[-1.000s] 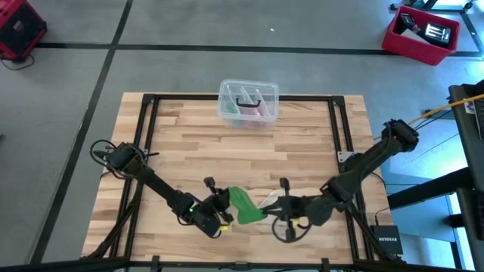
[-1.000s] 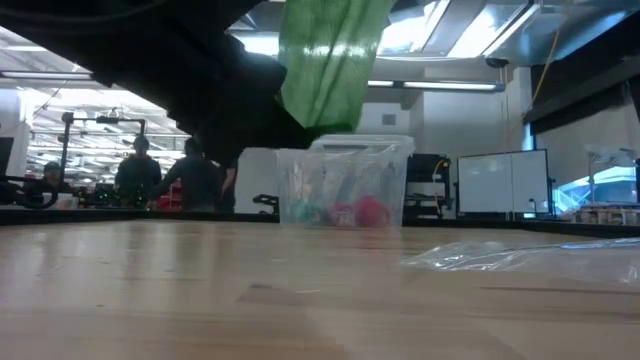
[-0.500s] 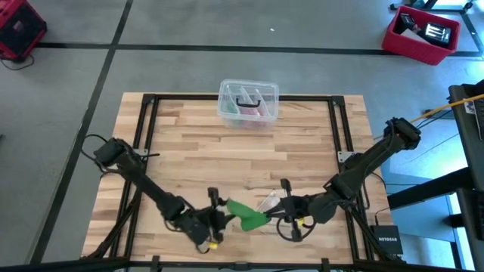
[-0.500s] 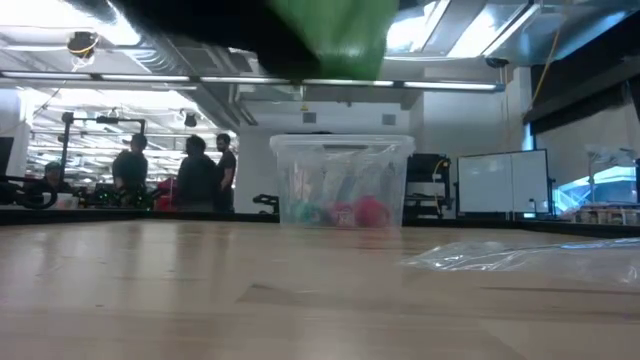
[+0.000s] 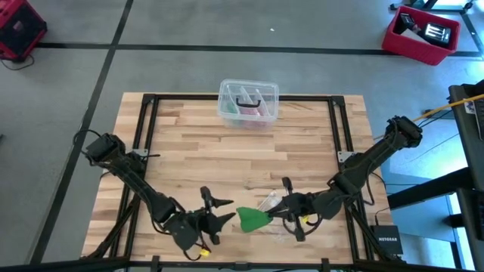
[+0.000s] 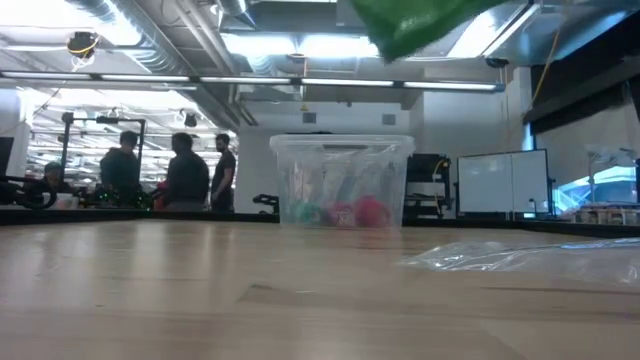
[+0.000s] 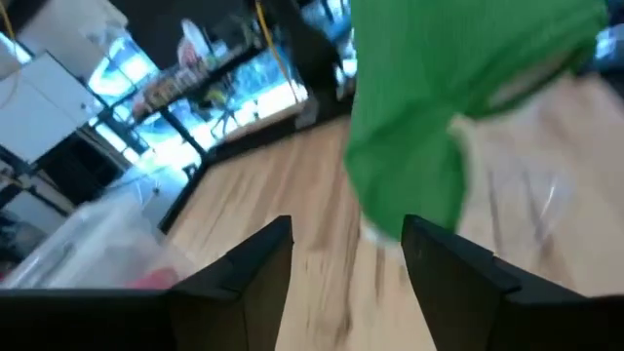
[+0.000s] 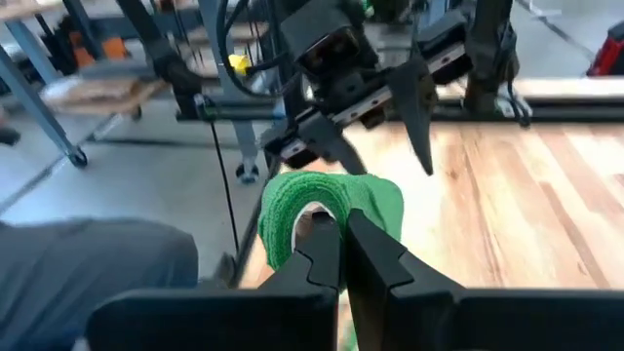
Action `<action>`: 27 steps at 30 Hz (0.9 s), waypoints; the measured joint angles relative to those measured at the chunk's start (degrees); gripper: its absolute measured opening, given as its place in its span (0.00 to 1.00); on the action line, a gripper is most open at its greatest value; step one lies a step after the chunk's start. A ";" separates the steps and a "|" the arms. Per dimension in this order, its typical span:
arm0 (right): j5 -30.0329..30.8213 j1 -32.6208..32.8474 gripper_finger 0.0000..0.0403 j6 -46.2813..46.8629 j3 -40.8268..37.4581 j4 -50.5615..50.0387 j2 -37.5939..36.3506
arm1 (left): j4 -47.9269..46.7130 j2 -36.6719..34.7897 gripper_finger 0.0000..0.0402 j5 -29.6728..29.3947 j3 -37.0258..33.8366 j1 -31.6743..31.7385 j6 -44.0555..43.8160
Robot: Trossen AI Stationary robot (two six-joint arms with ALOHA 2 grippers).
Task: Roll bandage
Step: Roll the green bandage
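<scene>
Near the bench's front edge, the right hand (image 8: 339, 255) pinches the bright green soft fabric bandage (image 5: 251, 218) above the wood, while the left hand (image 5: 221, 211) beside it gapes wide, touching nothing.

My left gripper (image 5: 219, 211) lets go of the bandage (image 5: 252, 218) and backs away open; only my right gripper (image 5: 278, 212) holds it now, off the table
</scene>
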 joint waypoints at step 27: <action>0.00 -3.14 0.01 -1.55 -15.41 33.37 0.24 | 2.68 -0.09 0.46 -2.58 6.07 -1.29 9.01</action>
